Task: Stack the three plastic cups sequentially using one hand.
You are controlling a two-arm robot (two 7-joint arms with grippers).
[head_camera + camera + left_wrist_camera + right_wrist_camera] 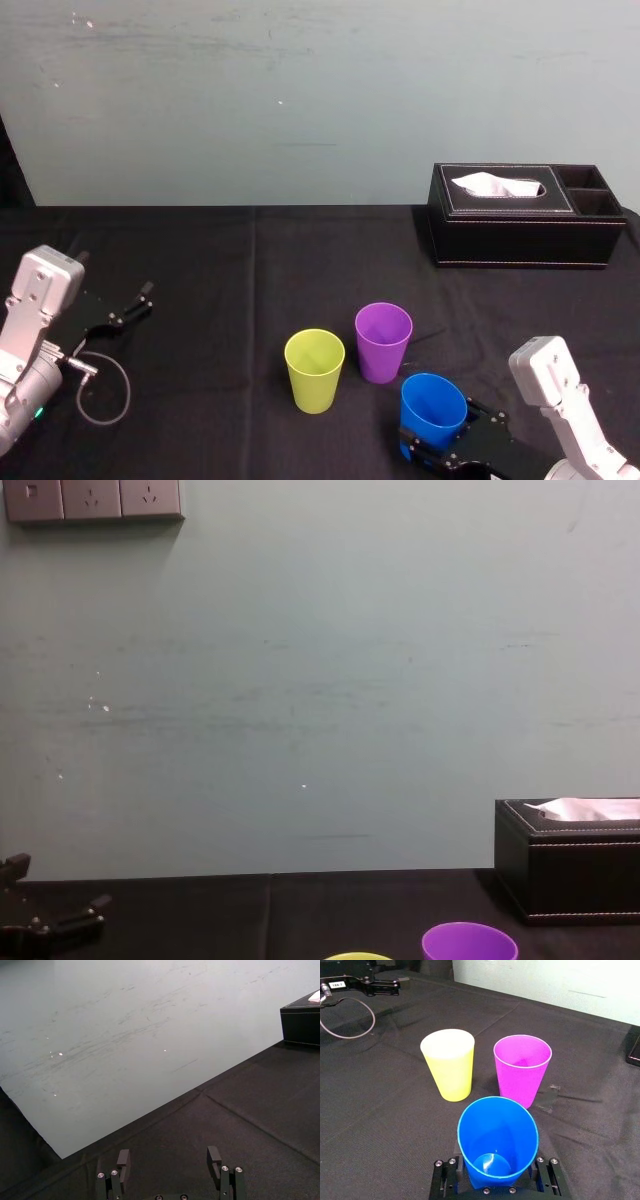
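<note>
The black-clothed table [250, 270] carries a black tissue box [520, 225] at its far right; no writing on it is readable.

My right gripper [497, 1185] sits at the near right, clamped on the lower wall of the blue cup [497, 1142]. My left gripper [169, 1160] is parked at the table's left edge with its jaws apart.

Step in hand, as judged: first pick, grasp made. The purple cup [383, 342] and yellow-green cup [314, 370] stand upright just beside each other, just ahead of the blue one.

Next move calls for lifting the blue cup, centring it over the purple cup's mouth and lowering it straight.

The cups show no markings. The digits on the left gripper's white label [337, 985] are small but partly readable.
</note>
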